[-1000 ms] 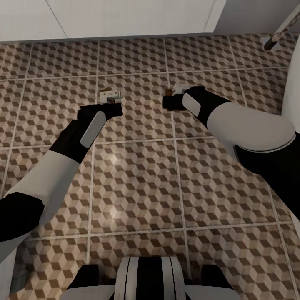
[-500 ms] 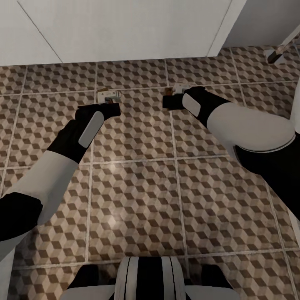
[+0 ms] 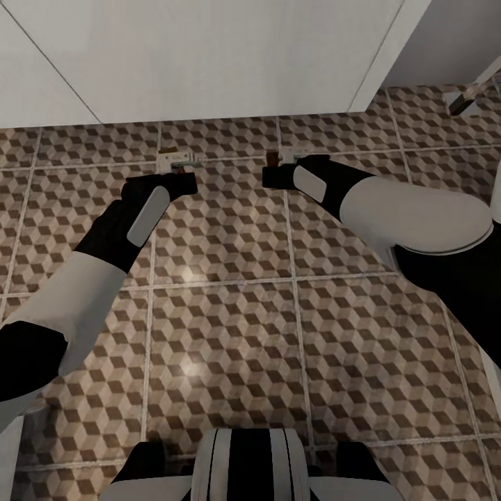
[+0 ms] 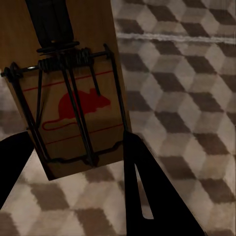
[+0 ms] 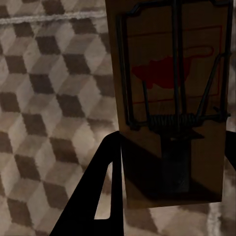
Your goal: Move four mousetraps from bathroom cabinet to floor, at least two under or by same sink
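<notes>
Two mousetraps are in my grippers, held low over the bathroom floor of brown-and-beige cube tiles. My left gripper is shut on one mousetrap; the left wrist view has that tan board, with a red mouse print and a wire spring, between the black fingers. My right gripper is shut on the other mousetrap, seen close in the right wrist view beside one finger. Both traps hang near the foot of a broad white surface; I cannot tell whether it is the sink. The cabinet is out of view.
A white rounded fixture stands at the right edge, with a chrome-and-dark fitting on the floor behind it. My own base shows at the bottom. Open tiled floor lies between the base and the grippers.
I have moved forward so more white surface shows. Both grippers have carried their traps forward across the tiles, from mid-tile to the grout line nearest the white surface.
</notes>
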